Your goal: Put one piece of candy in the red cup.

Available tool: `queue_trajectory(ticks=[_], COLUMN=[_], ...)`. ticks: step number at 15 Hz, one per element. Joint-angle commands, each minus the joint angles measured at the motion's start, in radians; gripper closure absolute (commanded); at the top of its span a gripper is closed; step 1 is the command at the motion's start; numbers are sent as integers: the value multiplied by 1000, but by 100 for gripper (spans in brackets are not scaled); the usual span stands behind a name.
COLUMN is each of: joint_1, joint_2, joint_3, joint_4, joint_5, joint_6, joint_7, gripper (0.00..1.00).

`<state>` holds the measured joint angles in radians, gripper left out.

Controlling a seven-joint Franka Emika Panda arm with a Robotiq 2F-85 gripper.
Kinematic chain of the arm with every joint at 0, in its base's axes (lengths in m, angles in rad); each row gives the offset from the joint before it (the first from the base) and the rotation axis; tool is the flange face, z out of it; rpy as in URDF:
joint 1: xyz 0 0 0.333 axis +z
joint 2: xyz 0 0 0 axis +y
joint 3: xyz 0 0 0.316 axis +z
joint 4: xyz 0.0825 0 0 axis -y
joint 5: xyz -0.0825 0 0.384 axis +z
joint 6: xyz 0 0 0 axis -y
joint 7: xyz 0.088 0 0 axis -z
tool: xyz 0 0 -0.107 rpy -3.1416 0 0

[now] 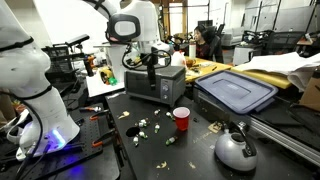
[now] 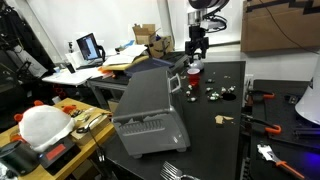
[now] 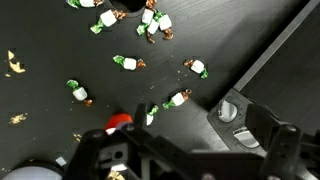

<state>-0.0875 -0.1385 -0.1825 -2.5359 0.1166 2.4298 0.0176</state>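
This looks like the approach: the jaws, wide open, hang over the table (image 1: 195,160) with candy (image 3: 128,63) scattered beneath and ahead and the red cup (image 1: 181,119) close below, so next they must descend onto one isolated piece.

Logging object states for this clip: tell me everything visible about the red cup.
The red cup is small, tapered, plastic-looking, red outside with a white inside. It stands upright, mouth up, on the black table, in front of the grey toaster oven, with candies scattered beside it. Nothing visibly touches it; its contents cannot be told.
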Motion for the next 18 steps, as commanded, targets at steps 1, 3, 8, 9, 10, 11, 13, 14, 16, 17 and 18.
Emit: queue_trajectory(ticks=[1,3,8,9,10,11,13,14,16,17,18], joint_1=[-22,-26,-20,-15,-11,-5,8,16,41,65,95], joint_2=[50,86,173,189,205,218,255,278,319,340,360], joint_3=[31,39,40,38,34,30,18,11,-15,-40,-69], joint_4=[-35,-48,-52,-49,-47,-48,-39,-36,-30,-29,-25], joint_5=[-12,-23,-59,-63,-69,-76,-94,-104,-146,-177,-202], joint_6=[103,164,281,297,323,347,391,429,493,525,552], joint_7=[102,163,394,440,492,545,648,692,780,833,879], gripper=[0,0,0,0,0,0,0,0,0,0,0])
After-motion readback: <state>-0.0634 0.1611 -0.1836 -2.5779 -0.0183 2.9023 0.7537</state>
